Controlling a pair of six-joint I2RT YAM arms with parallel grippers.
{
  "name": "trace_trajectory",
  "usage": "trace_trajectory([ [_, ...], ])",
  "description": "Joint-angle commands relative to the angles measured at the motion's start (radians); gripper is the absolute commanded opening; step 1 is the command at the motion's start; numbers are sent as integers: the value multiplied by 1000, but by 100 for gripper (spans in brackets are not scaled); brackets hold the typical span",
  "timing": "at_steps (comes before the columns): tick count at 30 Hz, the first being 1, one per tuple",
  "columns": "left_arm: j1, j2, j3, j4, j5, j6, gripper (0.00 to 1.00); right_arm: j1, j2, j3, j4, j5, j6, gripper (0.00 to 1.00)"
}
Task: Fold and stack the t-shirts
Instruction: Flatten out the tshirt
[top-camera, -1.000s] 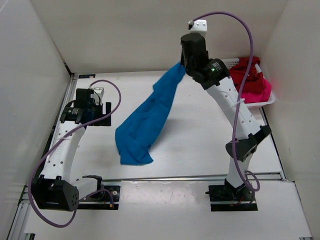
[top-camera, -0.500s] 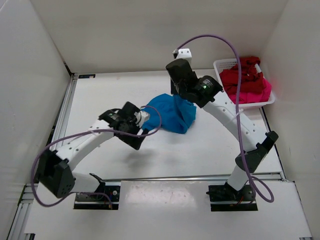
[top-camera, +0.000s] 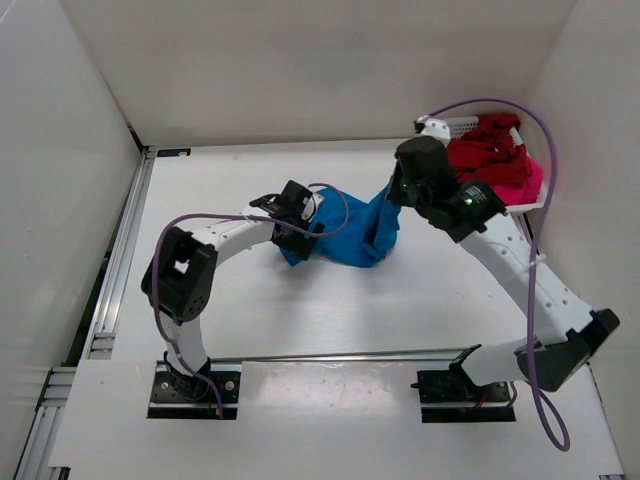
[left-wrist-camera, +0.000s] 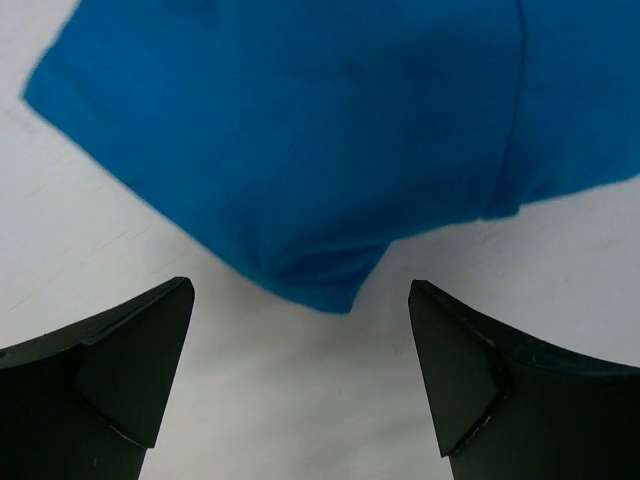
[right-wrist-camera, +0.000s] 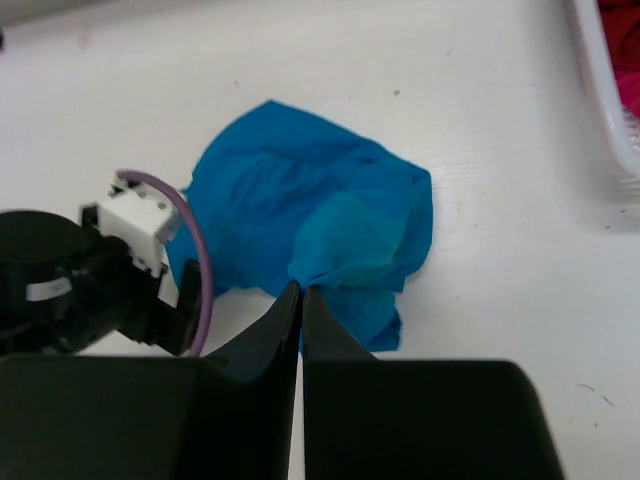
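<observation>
- I saw the right gripper (right-wrist-camera: 301, 291) pinching a fold of the blue t-shirt (top-camera: 350, 238), which was bunched mid-tabletop (top-camera: 300, 315).
- Left gripper (left-wrist-camera: 300, 292) was spread at its left edge.
- Red t-shirt (top-camera: 488, 152) and pink t-shirt (top-camera: 533, 182) lay in the far-right basket (top-camera: 455, 124).

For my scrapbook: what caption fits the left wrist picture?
The open left gripper faces a fold of the blue t-shirt.

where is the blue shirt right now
In the top view the blue t-shirt lies bunched near the centre, between the open left hand and the right hand, which pinches a fold of it; the white basket stands beyond it on the right.
</observation>
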Motion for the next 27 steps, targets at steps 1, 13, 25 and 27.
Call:
trace_trajectory([
  [1,4,64,33,34,93,0,100,-34,-56,-39,78,-27,50,0],
  [13,210,-87,-22,34,217,0,10,-45,-157,-79,78,-37,37,0],
  [25,416,-669,178,-187,177,0,10,317,-283,-45,268,-178,-161,0],
  [27,448,-614,249,-187,189,0,10,337,-297,-76,303,-195,-151,0],
])
